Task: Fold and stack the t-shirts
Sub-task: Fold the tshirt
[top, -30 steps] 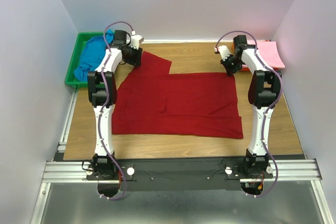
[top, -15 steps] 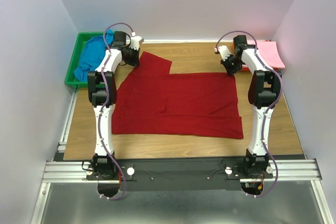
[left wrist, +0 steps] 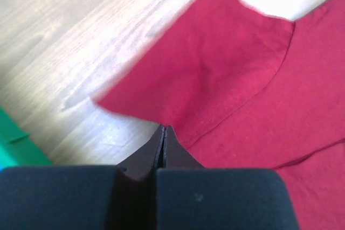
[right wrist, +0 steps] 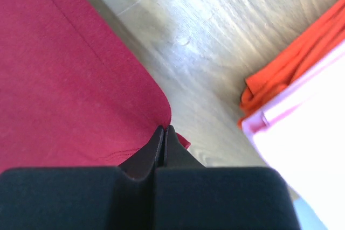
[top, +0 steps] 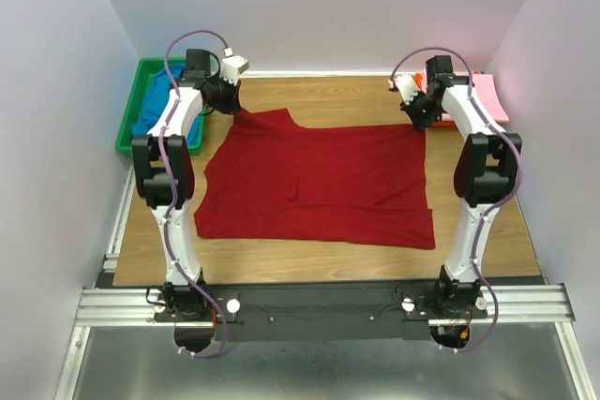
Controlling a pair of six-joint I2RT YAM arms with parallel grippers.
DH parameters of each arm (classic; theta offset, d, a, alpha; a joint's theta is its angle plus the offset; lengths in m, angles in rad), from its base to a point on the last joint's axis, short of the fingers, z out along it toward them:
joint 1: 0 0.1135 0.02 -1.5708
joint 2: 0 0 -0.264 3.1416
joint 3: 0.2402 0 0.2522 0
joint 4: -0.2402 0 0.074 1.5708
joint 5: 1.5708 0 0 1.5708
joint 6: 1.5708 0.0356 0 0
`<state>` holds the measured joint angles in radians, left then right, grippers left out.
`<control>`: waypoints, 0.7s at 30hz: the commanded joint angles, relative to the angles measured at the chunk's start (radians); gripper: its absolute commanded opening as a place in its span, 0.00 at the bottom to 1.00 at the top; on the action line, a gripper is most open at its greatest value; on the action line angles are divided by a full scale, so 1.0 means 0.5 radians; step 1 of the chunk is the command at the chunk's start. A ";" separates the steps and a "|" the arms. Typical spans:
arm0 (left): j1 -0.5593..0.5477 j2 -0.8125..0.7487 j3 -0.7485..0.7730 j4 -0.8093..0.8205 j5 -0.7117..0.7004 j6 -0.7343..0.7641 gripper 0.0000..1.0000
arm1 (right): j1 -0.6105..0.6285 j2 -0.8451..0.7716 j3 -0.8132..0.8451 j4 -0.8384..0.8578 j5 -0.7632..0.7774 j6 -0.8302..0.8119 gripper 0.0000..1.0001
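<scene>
The dark red t-shirt (top: 319,185) lies flat over most of the table (top: 356,96), and bare wood shows beyond its far edge. The blue t-shirt (top: 150,111) lies in the green bin (top: 123,134) at far left, and the orange t-shirt (top: 487,100) at far right. The left gripper (left wrist: 164,130) and the right gripper (right wrist: 164,129), both pressed together, pinch the far corners of the dark red t-shirt.

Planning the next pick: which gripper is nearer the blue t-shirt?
Left. The left gripper is just right of the blue t-shirt; the right gripper is far off to its right.
</scene>
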<state>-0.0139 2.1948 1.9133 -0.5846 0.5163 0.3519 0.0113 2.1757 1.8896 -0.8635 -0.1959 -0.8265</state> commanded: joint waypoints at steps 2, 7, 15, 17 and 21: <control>0.009 -0.306 -0.301 0.080 0.099 0.143 0.00 | -0.013 -0.237 -0.180 -0.016 0.036 -0.089 0.01; 0.009 -0.530 -0.589 0.065 0.121 0.220 0.00 | -0.013 -0.458 -0.462 -0.013 0.063 -0.160 0.01; 0.009 -0.923 -1.007 0.040 0.087 0.312 0.00 | -0.016 -0.648 -0.751 -0.013 0.060 -0.215 0.01; 0.009 -0.999 -1.120 0.040 0.063 0.333 0.00 | -0.013 -0.661 -0.791 -0.013 0.048 -0.225 0.01; 0.009 -1.119 -1.353 0.077 0.032 0.355 0.00 | -0.016 -0.719 -0.956 -0.003 0.030 -0.240 0.01</control>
<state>-0.0143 1.6981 1.3254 -0.5594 0.5423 0.4976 0.0113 1.8610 1.4685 -0.8597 -0.1848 -0.9218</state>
